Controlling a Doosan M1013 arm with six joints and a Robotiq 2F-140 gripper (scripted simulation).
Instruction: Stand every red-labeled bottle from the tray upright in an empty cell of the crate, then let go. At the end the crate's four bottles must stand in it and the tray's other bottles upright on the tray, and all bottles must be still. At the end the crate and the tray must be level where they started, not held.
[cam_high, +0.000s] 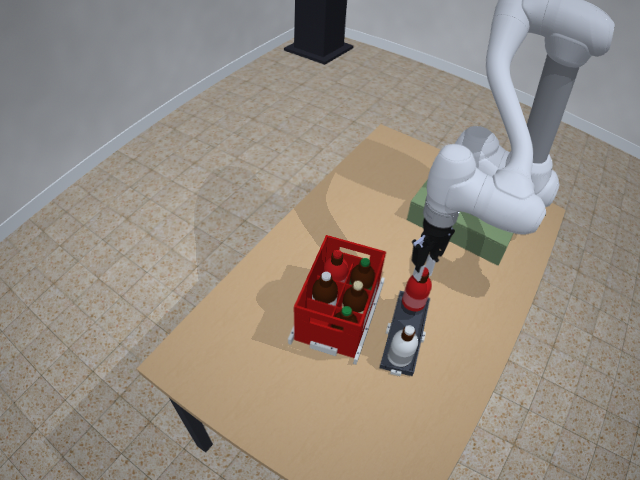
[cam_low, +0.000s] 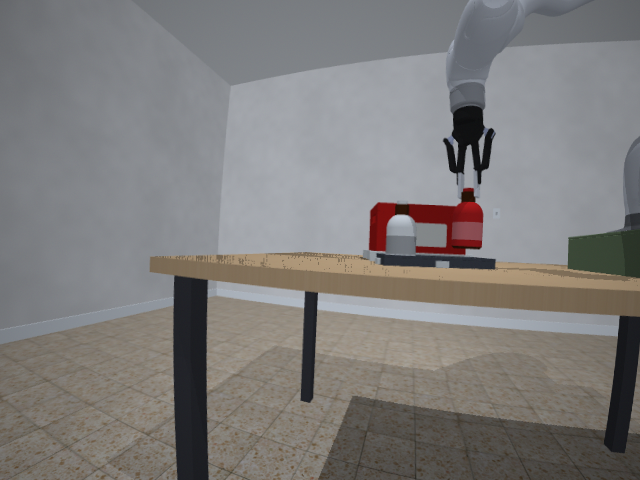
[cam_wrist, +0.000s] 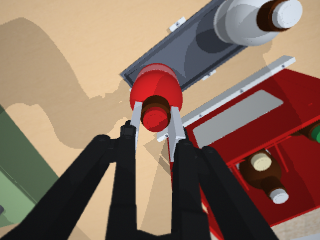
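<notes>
My gripper (cam_high: 424, 273) (cam_low: 468, 192) (cam_wrist: 155, 114) is shut on the neck of a red bottle (cam_high: 417, 289) (cam_low: 467, 227) (cam_wrist: 156, 87). The bottle hangs upright a little above the far end of the dark tray (cam_high: 405, 321) (cam_low: 423, 259) (cam_wrist: 185, 45). A white bottle (cam_high: 403, 348) (cam_low: 401, 232) (cam_wrist: 240, 22) stands at the tray's near end. The red crate (cam_high: 310, 330) (cam_low: 382, 227) (cam_wrist: 300, 95) holds a red bottle (cam_high: 337, 268) at its back left and several brown bottles. Its front left cell looks empty in the top view. The crate's walls hide the bottles' lower parts.
A green block (cam_high: 475, 235) (cam_low: 594, 253) (cam_wrist: 20, 155) lies behind the tray, near the arm's base. Small pale brackets sit around the crate and the tray. The crate's high wall stands beside the tray, with a narrow gap between them.
</notes>
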